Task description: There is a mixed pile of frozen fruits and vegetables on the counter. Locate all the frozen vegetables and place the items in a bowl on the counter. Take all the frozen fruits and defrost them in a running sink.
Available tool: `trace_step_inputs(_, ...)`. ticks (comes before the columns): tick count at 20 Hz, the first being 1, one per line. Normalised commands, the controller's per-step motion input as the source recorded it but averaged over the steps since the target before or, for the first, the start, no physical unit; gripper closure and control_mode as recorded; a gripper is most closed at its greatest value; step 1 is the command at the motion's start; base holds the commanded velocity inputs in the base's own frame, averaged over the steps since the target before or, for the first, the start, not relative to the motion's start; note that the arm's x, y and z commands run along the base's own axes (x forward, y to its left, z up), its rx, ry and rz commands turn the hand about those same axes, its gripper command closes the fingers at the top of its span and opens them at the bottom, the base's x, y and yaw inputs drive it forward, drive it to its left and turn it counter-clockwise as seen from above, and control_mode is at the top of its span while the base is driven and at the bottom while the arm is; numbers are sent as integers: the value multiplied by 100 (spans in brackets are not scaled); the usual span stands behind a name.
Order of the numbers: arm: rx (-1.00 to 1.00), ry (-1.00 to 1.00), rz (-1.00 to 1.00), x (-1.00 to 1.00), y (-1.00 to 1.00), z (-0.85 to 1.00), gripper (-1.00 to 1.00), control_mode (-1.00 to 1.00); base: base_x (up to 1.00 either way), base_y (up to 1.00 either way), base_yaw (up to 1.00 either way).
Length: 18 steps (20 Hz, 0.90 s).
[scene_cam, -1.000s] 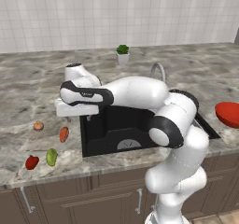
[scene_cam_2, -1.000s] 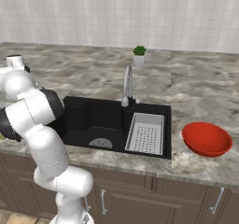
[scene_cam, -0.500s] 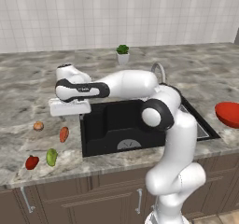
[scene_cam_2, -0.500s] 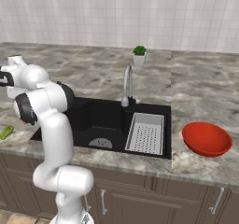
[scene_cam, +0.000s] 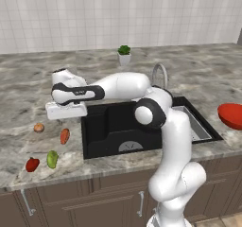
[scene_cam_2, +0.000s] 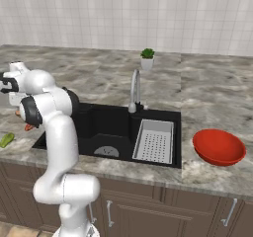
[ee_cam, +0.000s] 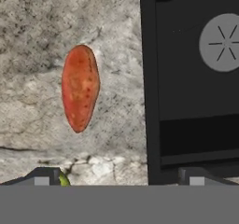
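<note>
Two dark fingertips of my gripper stand spread wide, grasping nothing. Just ahead on bare grey-brown veined marble counter lies the elongated orange-red carrot-like piece, clear on all sides. Beside it runs the deep black rectangular sink edge.

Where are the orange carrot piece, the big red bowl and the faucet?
orange carrot piece (ee_cam: 80, 87): hand view, middle of its body.
red bowl (scene_cam_2: 218, 146): right base view, inner floor.
faucet (scene_cam_2: 134, 89): right base view, upright steel neck.
</note>
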Motion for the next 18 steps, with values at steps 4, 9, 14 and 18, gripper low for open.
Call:
trace_step_inputs(4,0,0,0,25,15,-21,-100,-100,0,0,0)
trace_step_inputs(9,0,0,0,24,7,-20,-100,-100,0,0,0)
trace_step_inputs(14,2,4,0,24,0,-33,-100,-100,0,0,0)
trace_step_inputs(18,3,3,0,23,1,-35,-100,-100,0,0,0)
